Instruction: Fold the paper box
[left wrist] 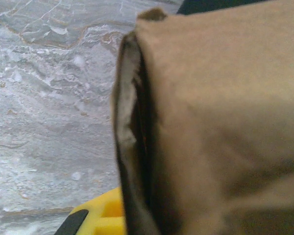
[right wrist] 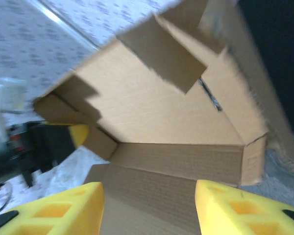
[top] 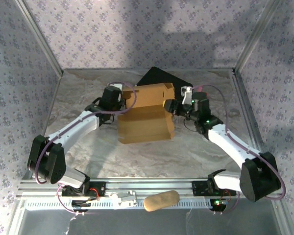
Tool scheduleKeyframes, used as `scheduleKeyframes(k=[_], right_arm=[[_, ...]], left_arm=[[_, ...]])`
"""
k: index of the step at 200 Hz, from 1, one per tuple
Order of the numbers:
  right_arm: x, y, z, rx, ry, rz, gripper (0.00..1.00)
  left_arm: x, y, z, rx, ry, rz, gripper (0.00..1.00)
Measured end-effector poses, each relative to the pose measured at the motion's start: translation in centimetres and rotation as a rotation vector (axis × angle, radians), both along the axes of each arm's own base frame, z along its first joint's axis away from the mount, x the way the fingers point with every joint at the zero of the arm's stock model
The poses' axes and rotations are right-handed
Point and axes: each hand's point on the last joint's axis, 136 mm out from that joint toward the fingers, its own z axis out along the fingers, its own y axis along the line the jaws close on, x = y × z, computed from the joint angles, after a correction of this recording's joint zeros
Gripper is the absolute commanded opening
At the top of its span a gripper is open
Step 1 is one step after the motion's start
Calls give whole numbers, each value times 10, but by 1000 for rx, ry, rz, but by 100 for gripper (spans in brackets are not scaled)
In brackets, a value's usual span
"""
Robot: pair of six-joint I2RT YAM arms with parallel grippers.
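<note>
The paper box (top: 146, 115) is tan cardboard, partly folded, in the middle of the table with its rear panel raised. My left gripper (top: 127, 100) is at its upper left corner, shut on the box's side wall. In the left wrist view that wall's edge (left wrist: 132, 147) runs down past my yellow finger (left wrist: 95, 215). My right gripper (top: 170, 106) is at the box's right side. Its yellow fingers (right wrist: 63, 210) stand well apart, open, facing the box's inside panels (right wrist: 161, 107), with nothing gripped between them.
A black case (top: 159, 77) lies right behind the box, dark at the right edge (right wrist: 279, 49) of the right wrist view. A tan oval object (top: 161, 200) rests on the front rail. Patterned walls and metal posts enclose the marble tabletop (top: 88, 147).
</note>
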Motion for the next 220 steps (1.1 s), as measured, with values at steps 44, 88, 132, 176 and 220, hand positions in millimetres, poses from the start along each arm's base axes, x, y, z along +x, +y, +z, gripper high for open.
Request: scheduleKeyframes(k=[44,88,132,176,220], right_arm=[[2,-53,40,68,-82,-14,51],[15,-59,49,94,-84,88,42],[20,-41,47,69,-112,243,38],[13,-24,52,41,-151,360,35],[9,-12,41,15,-137,419,36]], left_arm=[[16,28,28,-75,28,-44,0],[11,12,39,-133,53,-182,0],[6,-6,20,-176,143,-289,0],[7,-10,10,-197,193,-319,0],[14,-14,22,-204,169,-339,0]])
